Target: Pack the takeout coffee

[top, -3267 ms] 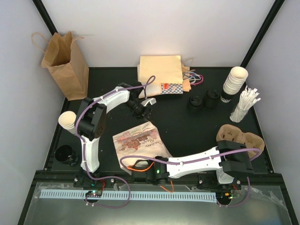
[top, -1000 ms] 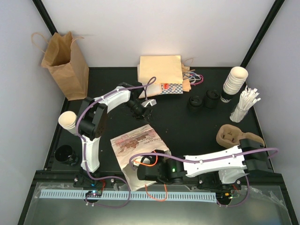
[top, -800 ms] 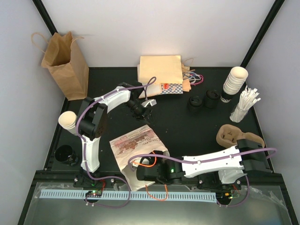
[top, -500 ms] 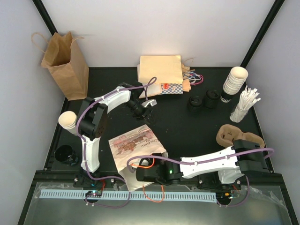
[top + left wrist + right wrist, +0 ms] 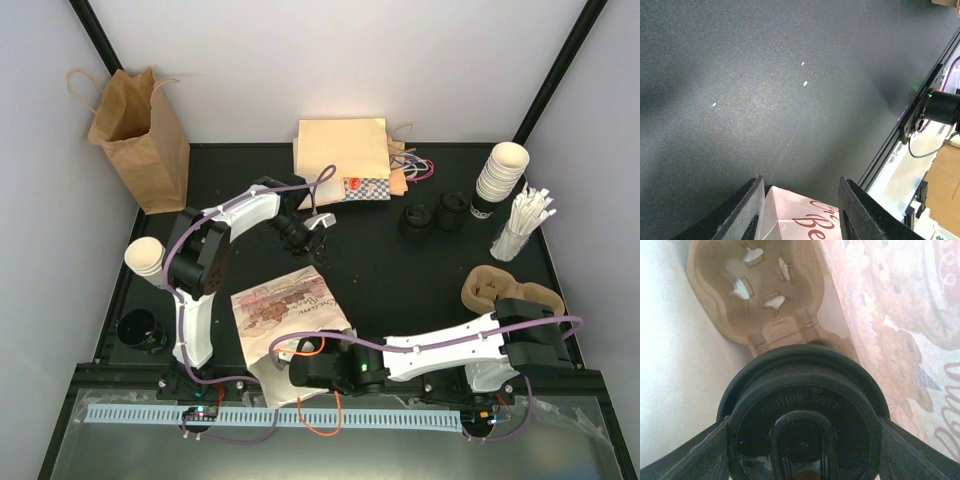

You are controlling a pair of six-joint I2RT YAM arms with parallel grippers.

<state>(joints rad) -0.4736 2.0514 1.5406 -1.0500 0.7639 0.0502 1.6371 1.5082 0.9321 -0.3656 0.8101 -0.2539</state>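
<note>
While right fingers (image 5: 922,466) clamp the round, glossy black-lidded takeout coffee (image 5: 802,415), left fingers (image 5: 742,212) gape above matte table (image 5: 790,75).

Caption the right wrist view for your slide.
Right tool grips the lidded coffee cup; pulp carrier and printed bag beyond.

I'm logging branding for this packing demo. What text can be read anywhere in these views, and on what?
"CAUTION: HOT": embossed on the lid of the takeout coffee, faint.
"Be": red script on the printed paper bag, cut off; "Cream" is also readable.
Checkered packet: print too small to read.
</note>
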